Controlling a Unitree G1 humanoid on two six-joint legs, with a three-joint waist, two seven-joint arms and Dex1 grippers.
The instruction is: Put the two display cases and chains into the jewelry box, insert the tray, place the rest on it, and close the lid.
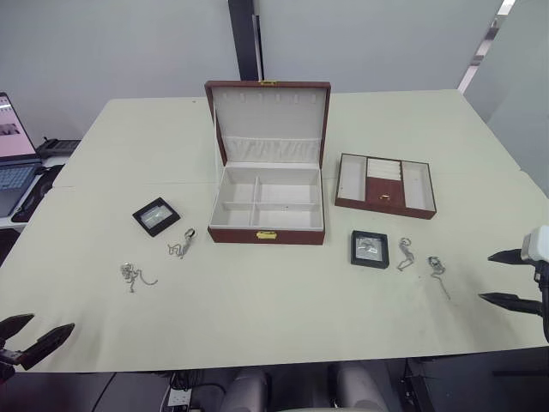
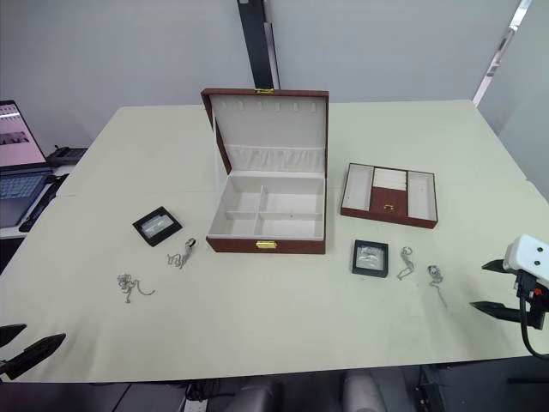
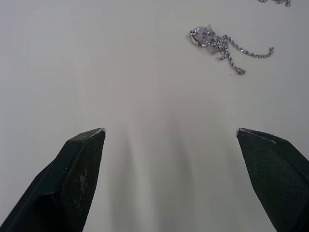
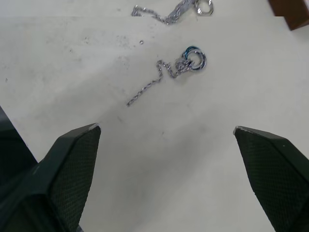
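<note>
The jewelry box (image 1: 266, 225) stands open mid-table, its cream compartments empty and its lid (image 1: 268, 112) upright behind. One display case (image 1: 156, 216) lies left of the box, the other (image 1: 370, 249) to its front right. Two silver chains (image 1: 405, 254) (image 1: 437, 268) lie right of that case. On the left lie a short chunky piece (image 1: 182, 245) and a clump with a thin chain (image 1: 131, 275). My left gripper (image 1: 41, 331) is open at the near left edge, short of the clump (image 3: 217, 43). My right gripper (image 1: 489, 276) is open near the ringed chain (image 4: 178, 67).
The shallow brown tray (image 1: 385, 204) with cream sections sits to the right of the box. A laptop (image 1: 13, 159) stands off the table's left side. A dark post (image 1: 246, 39) rises behind the table. Bare tabletop stretches in front of the box.
</note>
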